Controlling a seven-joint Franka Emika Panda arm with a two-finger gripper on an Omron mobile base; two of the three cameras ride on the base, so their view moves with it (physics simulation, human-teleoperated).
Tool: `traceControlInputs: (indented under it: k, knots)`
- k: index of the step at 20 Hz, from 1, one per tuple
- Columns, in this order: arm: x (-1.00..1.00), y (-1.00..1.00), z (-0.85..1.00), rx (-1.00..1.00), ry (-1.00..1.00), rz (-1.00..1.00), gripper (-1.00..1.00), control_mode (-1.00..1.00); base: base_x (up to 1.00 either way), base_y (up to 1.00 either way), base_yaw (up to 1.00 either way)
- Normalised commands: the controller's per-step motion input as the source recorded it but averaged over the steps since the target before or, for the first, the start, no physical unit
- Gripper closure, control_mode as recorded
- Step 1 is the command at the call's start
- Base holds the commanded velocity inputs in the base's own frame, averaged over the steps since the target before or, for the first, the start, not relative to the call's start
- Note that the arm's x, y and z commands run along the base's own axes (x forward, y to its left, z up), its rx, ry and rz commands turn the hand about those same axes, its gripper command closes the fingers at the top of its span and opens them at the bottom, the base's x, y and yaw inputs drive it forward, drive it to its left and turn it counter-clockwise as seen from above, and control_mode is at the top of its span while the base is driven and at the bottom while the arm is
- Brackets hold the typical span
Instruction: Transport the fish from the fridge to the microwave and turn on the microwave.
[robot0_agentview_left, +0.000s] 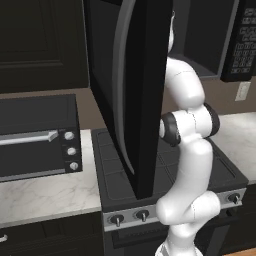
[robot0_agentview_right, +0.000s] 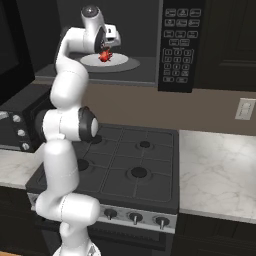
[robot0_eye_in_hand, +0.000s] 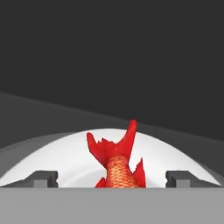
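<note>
The microwave (robot0_agentview_right: 177, 45) stands open above the stove, and its door (robot0_agentview_left: 135, 90) swings out toward me. Inside it, the small red-orange fish (robot0_agentview_right: 104, 56) rests on the white turntable plate (robot0_agentview_right: 125, 63). My gripper (robot0_agentview_right: 106, 49) reaches into the cavity just over the fish. In the hand view the fish (robot0_eye_in_hand: 117, 166) points its tail up between my gripper's (robot0_eye_in_hand: 111, 177) two fingertips (robot0_eye_in_hand: 43, 177). The fingertips stand wide apart and clear of the fish, so the gripper is open. The plate (robot0_eye_in_hand: 65, 157) spreads beneath them. The fridge is out of view.
A black gas stove (robot0_agentview_right: 135, 160) with front knobs sits under the microwave. A toaster oven (robot0_agentview_left: 40, 135) stands on the marble counter to the left. More counter (robot0_agentview_right: 220, 170) and a wall outlet (robot0_agentview_right: 245, 108) lie to the right.
</note>
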Motion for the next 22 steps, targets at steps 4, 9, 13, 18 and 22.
traceControlInputs:
  k: [4, 9, 13, 18, 22]
  knots:
    - [-0.43, 0.00, 0.00, 0.00, -0.16, 0.00, -1.00, -1.00, 0.00, 0.00, 0.00]
    - [-0.46, 0.00, -0.02, 0.00, -0.18, 0.00, -1.00, -1.00, 0.00, 0.00, 0.00]
    - [-0.61, 0.04, -0.23, -0.06, -0.36, 0.00, -1.00, -1.00, 0.00, 0.00, 0.00]
    - [-0.54, 0.02, -0.15, -0.04, -0.30, 0.00, -1.00, -1.00, 0.00, 0.00, 0.00]
    - [-0.50, 0.00, 0.04, 0.00, -0.03, 0.00, -1.00, -1.00, 0.00, 0.00, 0.00]
